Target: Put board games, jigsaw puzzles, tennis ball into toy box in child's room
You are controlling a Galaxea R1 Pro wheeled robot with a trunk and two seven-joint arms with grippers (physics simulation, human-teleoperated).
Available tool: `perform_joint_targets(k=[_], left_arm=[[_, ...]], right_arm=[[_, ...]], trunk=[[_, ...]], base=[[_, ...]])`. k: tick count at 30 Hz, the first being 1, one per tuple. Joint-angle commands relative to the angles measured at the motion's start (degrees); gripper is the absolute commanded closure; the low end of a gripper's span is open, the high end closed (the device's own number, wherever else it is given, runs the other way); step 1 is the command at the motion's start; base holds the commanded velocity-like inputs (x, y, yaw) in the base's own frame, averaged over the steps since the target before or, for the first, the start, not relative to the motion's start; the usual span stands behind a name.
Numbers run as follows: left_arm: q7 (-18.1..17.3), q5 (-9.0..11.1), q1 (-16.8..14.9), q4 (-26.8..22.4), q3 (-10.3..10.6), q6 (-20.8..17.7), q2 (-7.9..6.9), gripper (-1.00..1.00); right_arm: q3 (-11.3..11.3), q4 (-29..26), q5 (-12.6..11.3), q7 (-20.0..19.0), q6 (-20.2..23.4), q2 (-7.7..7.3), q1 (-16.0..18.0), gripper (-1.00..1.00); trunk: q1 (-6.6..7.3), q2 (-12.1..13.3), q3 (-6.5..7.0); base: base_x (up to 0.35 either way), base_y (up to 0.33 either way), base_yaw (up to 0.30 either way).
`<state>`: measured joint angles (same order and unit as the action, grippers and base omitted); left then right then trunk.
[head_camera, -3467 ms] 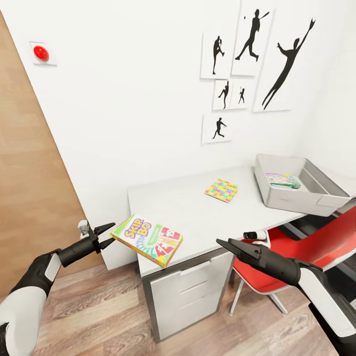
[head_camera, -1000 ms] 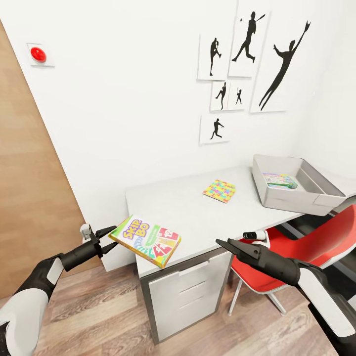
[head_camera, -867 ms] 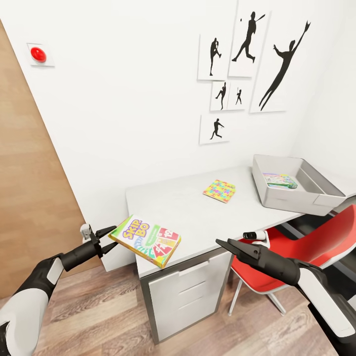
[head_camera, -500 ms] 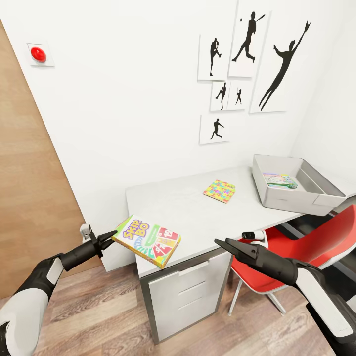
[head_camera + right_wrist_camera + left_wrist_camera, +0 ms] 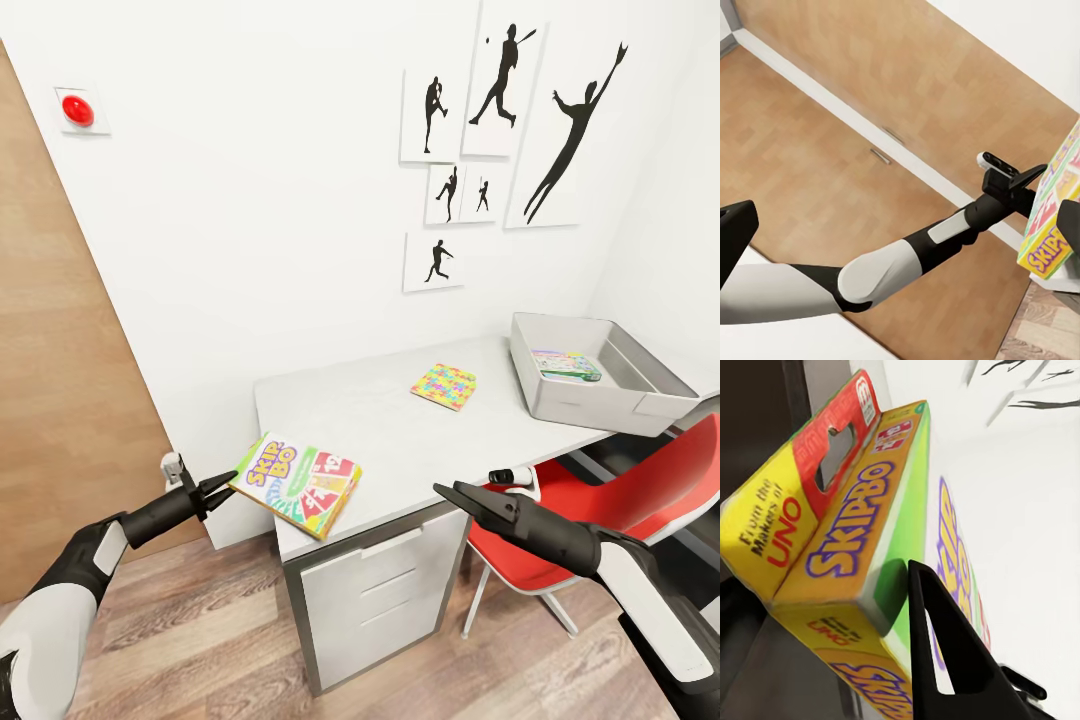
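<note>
The Skip-Bo box [image 5: 298, 484] is pinched at one end by the closed left gripper [image 5: 212, 488], overhanging the table [image 5: 400, 425] corner. Slippage is possible because the grip is narrow.

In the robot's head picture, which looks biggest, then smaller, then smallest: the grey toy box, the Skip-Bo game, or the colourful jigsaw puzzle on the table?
1. Toy box, biggest.
2. Skip-Bo game, at the left gripper.
3. Jigsaw puzzle, smallest.
The Skip-Bo game sits nearer the camera than the puzzle on the table, so it may only look bigger.
</note>
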<state>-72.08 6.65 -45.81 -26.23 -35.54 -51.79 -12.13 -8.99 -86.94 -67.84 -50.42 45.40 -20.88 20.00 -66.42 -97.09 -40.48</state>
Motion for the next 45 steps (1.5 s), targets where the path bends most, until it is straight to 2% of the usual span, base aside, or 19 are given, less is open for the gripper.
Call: perform_joint_targets(k=[1,7,22,28,31,34,38,45], left_arm=[[-0.1,-0.2,0.0,0.0,-0.1,-0.2,0.0,1.0],[-0.2,-0.2,0.0,0.0,-0.1,-0.1,0.0,1.0],[-0.8,-0.2,-0.1,-0.7,0.0,-0.6,-0.14,1.0],[-1.1,-0.2,-0.1,-0.9,-0.1,-0.7,-0.22,1.0],[-1.2,-0.2,-0.1,-1.1,-0.1,-1.6,-0.31,1.0],[-1.2,-0.3,-0.1,-4.0,0.4,-3.7,-0.28,1.0],[-1.2,-0.5,-0.1,-7.2,0.9,-6.2,-0.27,1.0],[-1.3,-0.6,-0.1,-8.0,2.0,-6.9,-0.9,1.0]], right_arm=[[-0.1,0.0,-0.4,0.1,0.3,-0.04,0.0,-1.0],[-0.1,0.0,-0.3,0.1,0.3,-0.01,0.0,-1.0],[0.0,0.1,-0.3,1.1,0.2,0.04,0.0,-1.0],[0.7,0.3,-0.3,2.1,0.2,0.05,0.1,-1.0],[2.0,0.5,-0.4,4.3,0.2,0.05,0.0,-1.0],[2.9,0.5,-0.5,5.4,0.2,0.08,0.0,-1.0],[3.2,0.5,-0.4,5.8,0.2,0.12,0.0,-1.0],[3.3,0.5,-0.3,6.3,0.2,0.13,0.0,-1.0]], trunk=[[0.0,0.0,-0.05],[0.0,0.0,-0.05],[3.3,6.0,2.64],[4.62,8.4,3.72],[5.28,9.6,4.25],[5.93,10.8,4.79],[6.81,12.4,5.51],[8.35,15.2,6.77]], base=[[0.0,0.0,0.0],[0.0,0.0,0.0],[0.0,0.0,0.0],[0.0,0.0,0.0],[0.0,0.0,0.0],[0.0,0.0,0.0],[0.0,0.0,0.0],[0.0,0.0,0.0]])
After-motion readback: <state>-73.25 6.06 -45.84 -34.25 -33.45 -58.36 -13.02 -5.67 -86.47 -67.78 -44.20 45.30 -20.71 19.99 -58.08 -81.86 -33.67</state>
